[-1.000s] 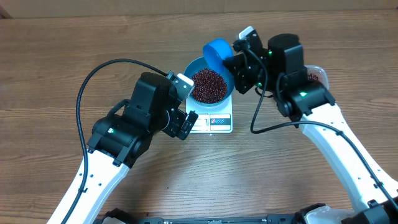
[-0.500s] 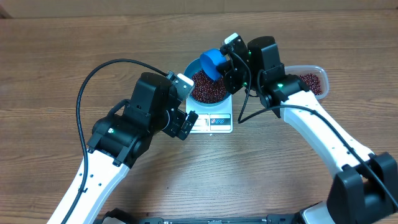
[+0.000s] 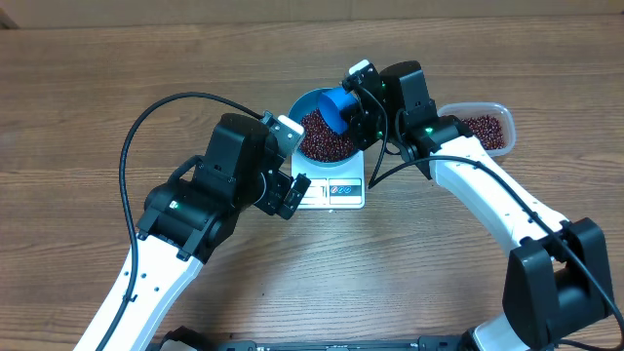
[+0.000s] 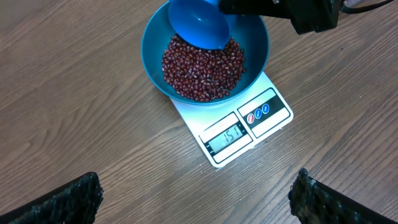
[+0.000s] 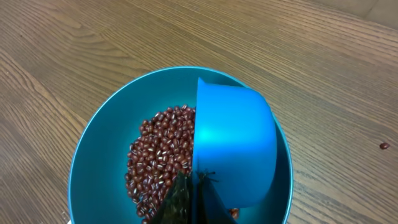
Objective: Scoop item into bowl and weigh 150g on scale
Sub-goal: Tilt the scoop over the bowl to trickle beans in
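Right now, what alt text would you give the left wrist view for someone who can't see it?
A blue bowl of red-brown beans sits on a white scale whose display appears to read 151, on a wooden table. A blue scoop hangs over the bowl's far side; the left fingers show at the bottom corners, open.

Grips the blue scoop point(image 5: 233, 149) with the right gripper point(image 5: 191, 198), dark fingertips pressed together at 6 o'clock. Holds it tilted over the right half of the bowl point(image 5: 93, 155), rounded outside toward the lens. Shows beans point(image 5: 158, 155) heaped toward 9 o'clock. Catches one stray bean point(image 5: 384, 146) on the wooden table point(image 5: 74, 50) at 3 o'clock.
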You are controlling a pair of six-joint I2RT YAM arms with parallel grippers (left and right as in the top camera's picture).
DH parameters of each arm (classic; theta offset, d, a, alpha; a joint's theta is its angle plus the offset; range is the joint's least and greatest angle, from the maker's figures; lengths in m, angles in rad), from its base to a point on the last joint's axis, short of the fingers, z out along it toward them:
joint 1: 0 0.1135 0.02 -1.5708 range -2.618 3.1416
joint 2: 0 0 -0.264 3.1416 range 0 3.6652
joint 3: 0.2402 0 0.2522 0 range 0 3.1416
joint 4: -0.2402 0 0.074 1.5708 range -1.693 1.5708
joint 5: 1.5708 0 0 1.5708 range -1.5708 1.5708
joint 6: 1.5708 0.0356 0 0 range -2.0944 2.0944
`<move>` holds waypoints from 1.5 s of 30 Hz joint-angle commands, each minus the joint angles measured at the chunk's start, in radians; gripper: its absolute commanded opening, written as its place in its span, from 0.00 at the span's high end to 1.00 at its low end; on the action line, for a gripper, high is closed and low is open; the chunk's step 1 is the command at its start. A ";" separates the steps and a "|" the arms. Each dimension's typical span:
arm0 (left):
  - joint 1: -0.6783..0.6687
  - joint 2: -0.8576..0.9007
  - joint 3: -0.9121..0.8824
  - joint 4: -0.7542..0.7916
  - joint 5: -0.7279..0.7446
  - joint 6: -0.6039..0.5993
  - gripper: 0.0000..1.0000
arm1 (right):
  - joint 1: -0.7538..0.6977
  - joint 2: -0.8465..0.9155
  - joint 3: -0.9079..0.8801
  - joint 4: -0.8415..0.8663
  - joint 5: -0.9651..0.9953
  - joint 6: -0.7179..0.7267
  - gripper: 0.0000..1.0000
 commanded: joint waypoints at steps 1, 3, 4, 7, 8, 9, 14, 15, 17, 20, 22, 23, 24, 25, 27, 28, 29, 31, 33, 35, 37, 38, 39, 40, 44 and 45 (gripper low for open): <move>0.006 0.005 0.022 0.003 0.011 0.012 0.01 | 0.018 -0.001 0.006 -0.023 0.008 -0.007 0.96; 0.006 0.005 0.022 0.003 0.011 0.012 0.00 | 0.026 -0.001 0.006 -0.046 0.010 -0.007 0.96; 0.006 0.005 0.023 0.003 0.011 0.012 0.00 | 0.029 -0.001 0.006 -0.058 0.011 -0.007 0.96; 0.006 0.005 0.023 0.003 0.011 0.012 0.00 | 0.036 -0.001 0.006 -0.084 0.010 -0.007 0.96; 0.006 0.005 0.023 0.003 0.011 0.012 0.01 | 0.038 -0.001 0.006 -0.090 0.006 -0.006 0.96; 0.006 0.005 0.023 0.003 0.011 0.012 0.01 | 0.041 -0.001 0.006 -0.095 -0.001 -0.006 0.96; 0.006 0.005 0.023 0.003 0.011 0.012 0.00 | 0.047 -0.003 0.006 -0.079 -0.082 0.027 0.96; 0.006 0.005 0.023 0.003 0.011 0.012 0.00 | 0.047 -0.007 0.006 -0.058 -0.088 0.066 0.96; 0.006 0.005 0.023 0.003 0.011 0.012 0.00 | 0.046 -0.015 0.006 -0.032 -0.088 0.098 0.96; 0.006 0.005 0.023 0.003 0.011 0.012 0.00 | 0.046 -0.026 0.006 -0.004 -0.088 0.111 0.96; 0.006 0.005 0.023 0.003 0.011 0.012 0.01 | 0.046 -0.032 0.006 0.007 -0.088 0.111 0.96; 0.006 0.005 0.023 0.003 0.011 0.012 0.00 | 0.046 -0.035 0.006 0.011 -0.088 0.111 0.96; 0.006 0.005 0.023 0.003 0.011 0.012 0.00 | 0.046 -0.038 0.006 0.011 -0.088 0.111 0.96; 0.006 0.005 0.023 0.003 0.011 0.012 0.00 | 0.046 -0.042 0.006 0.011 -0.088 0.111 0.96; 0.006 0.005 0.023 0.003 0.011 0.012 0.01 | 0.046 -0.048 0.006 0.011 -0.088 0.111 0.96; 0.006 0.005 0.023 0.003 0.011 0.012 0.01 | 0.046 -0.050 0.006 0.011 -0.087 0.110 0.96; 0.006 0.005 0.023 0.003 0.011 0.012 0.00 | 0.046 -0.053 0.007 0.012 -0.087 0.110 0.96; 0.006 0.005 0.023 0.003 0.011 0.012 0.00 | 0.046 -0.059 0.007 0.017 -0.087 0.110 0.96; 0.006 0.005 0.023 0.003 0.011 0.012 0.00 | 0.046 -0.065 0.007 0.022 -0.087 0.110 0.96; 0.006 0.005 0.023 0.003 0.011 0.012 0.00 | 0.046 -0.071 0.007 0.025 -0.087 0.110 0.96; 0.006 0.005 0.023 0.003 0.011 0.012 0.01 | 0.046 -0.080 0.007 0.027 -0.085 0.110 0.96; 0.006 0.005 0.023 0.003 0.011 0.012 0.00 | 0.046 -0.084 0.007 0.027 -0.079 0.110 0.96; 0.006 0.005 0.023 0.003 0.011 0.012 0.01 | 0.046 -0.088 0.007 0.026 -0.073 0.109 0.96; 0.006 0.005 0.023 0.003 0.011 0.012 0.00 | 0.046 -0.093 0.007 0.026 -0.062 0.110 0.96; 0.006 0.005 0.023 0.003 0.011 0.012 0.00 | 0.046 -0.110 0.007 0.026 -0.026 0.109 0.96; 0.006 0.005 0.023 0.003 0.011 0.012 0.00 | 0.046 -0.115 0.007 0.026 -0.018 0.109 0.96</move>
